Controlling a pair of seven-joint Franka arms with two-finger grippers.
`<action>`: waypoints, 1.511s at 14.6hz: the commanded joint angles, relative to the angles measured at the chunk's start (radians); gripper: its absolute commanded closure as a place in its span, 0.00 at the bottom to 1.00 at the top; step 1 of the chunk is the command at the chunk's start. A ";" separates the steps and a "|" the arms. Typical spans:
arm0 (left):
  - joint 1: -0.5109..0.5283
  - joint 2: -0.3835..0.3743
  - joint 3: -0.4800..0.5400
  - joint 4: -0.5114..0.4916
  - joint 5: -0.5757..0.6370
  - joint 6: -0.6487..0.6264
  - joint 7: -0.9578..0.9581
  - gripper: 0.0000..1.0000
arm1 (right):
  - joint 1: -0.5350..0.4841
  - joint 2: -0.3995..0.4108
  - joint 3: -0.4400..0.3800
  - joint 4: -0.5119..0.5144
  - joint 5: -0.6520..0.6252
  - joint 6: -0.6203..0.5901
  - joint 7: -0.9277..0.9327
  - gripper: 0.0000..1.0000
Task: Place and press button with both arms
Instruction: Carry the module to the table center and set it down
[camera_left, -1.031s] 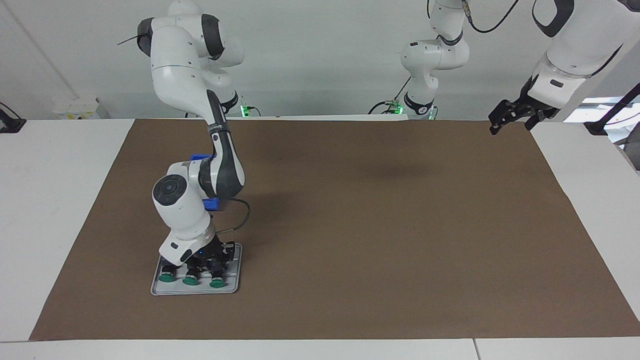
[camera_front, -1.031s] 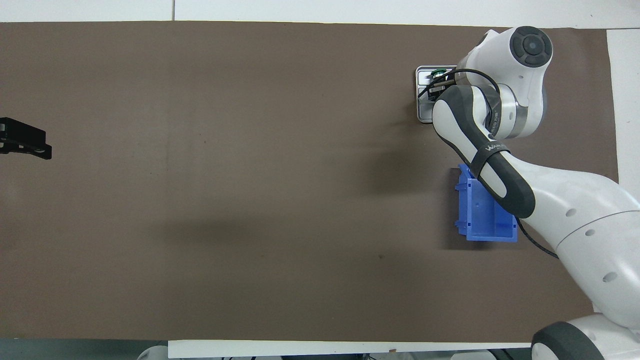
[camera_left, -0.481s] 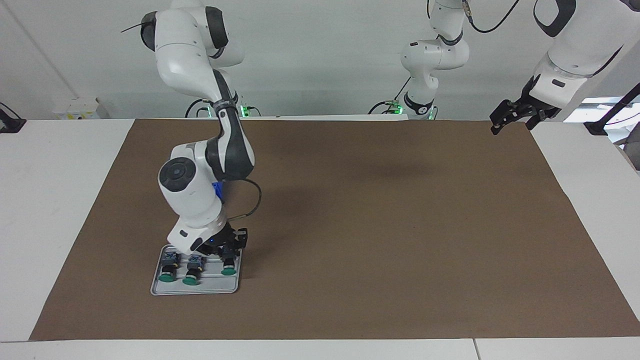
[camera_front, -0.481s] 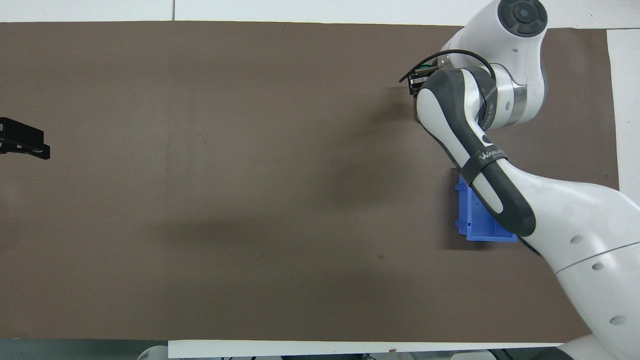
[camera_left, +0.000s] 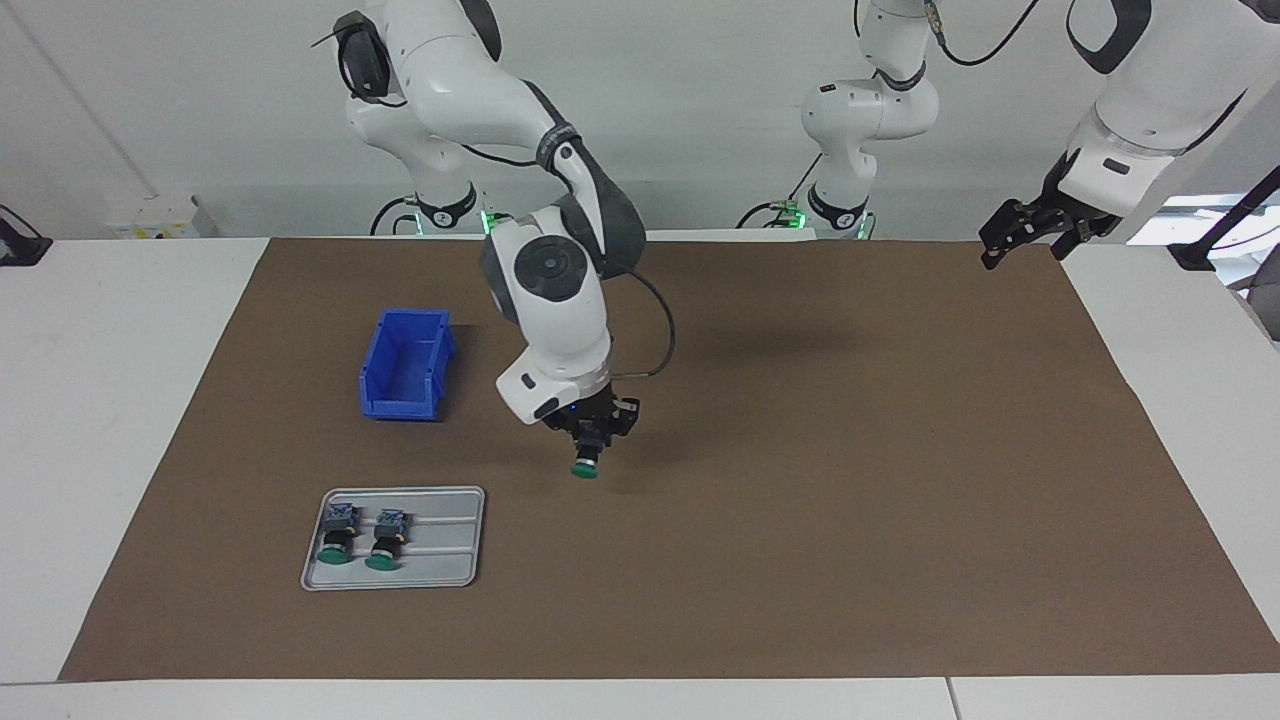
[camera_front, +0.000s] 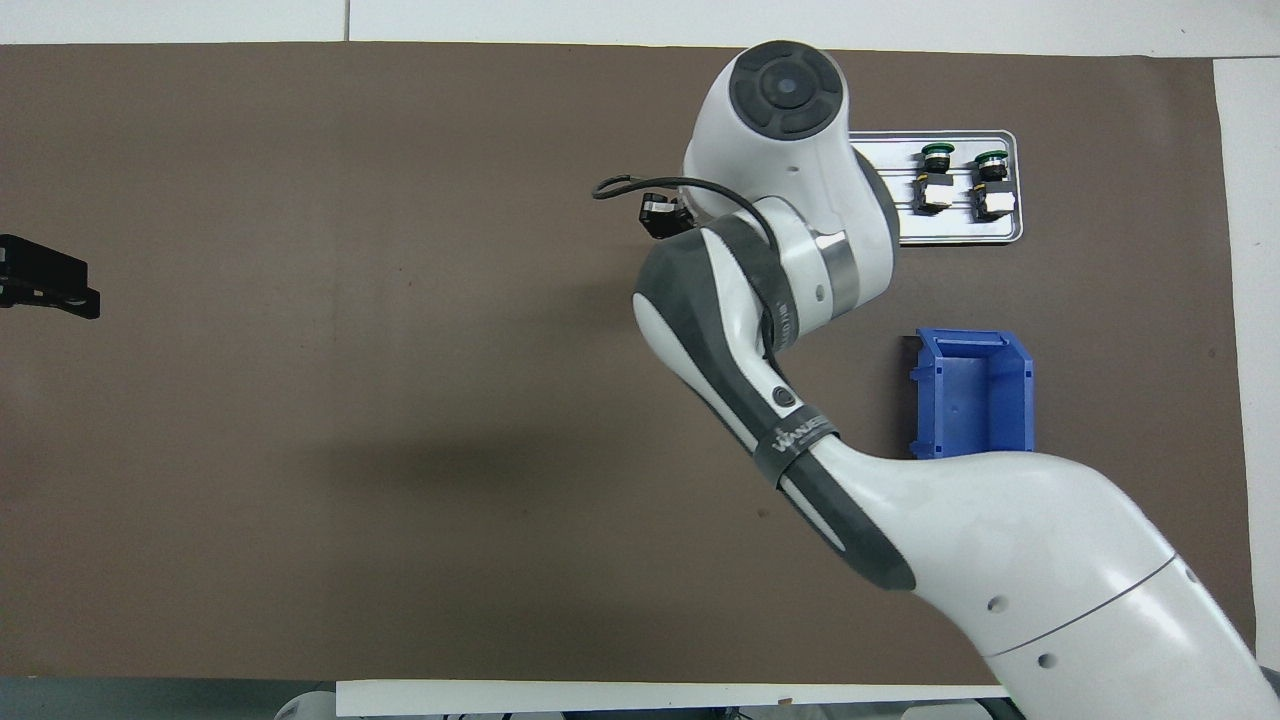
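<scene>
My right gripper (camera_left: 590, 445) is shut on a button (camera_left: 585, 466) and holds it, green cap down, in the air over the bare brown mat, toward the table's middle from the tray. In the overhead view the right arm's wrist hides this button and most of the gripper (camera_front: 660, 215). Two more buttons (camera_left: 335, 535) (camera_left: 386, 535) lie side by side in the grey tray (camera_left: 455, 570). They also show in the overhead view (camera_front: 936, 176) (camera_front: 991, 182), on the tray (camera_front: 950, 232). My left gripper (camera_left: 1000, 240) (camera_front: 50, 285) waits over the mat's edge at the left arm's end.
A blue open bin (camera_left: 405, 365) (camera_front: 975, 395) stands on the mat, nearer to the robots than the tray. The brown mat (camera_left: 850, 480) covers most of the white table.
My right gripper took one button from the tray, lifted it and carried it toward the table's middle. Two buttons stay in the tray. The left arm has not moved.
</scene>
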 joint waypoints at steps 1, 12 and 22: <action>-0.008 -0.025 0.004 -0.024 0.013 0.002 0.007 0.00 | 0.053 0.005 0.000 0.014 0.005 -0.013 0.217 1.00; -0.002 -0.023 0.004 -0.024 0.013 0.004 0.015 0.00 | 0.095 0.042 0.095 0.012 0.000 -0.022 1.211 0.95; 0.000 -0.025 0.004 -0.027 0.011 0.001 0.005 0.00 | 0.115 0.114 0.096 0.001 0.006 0.062 1.494 0.86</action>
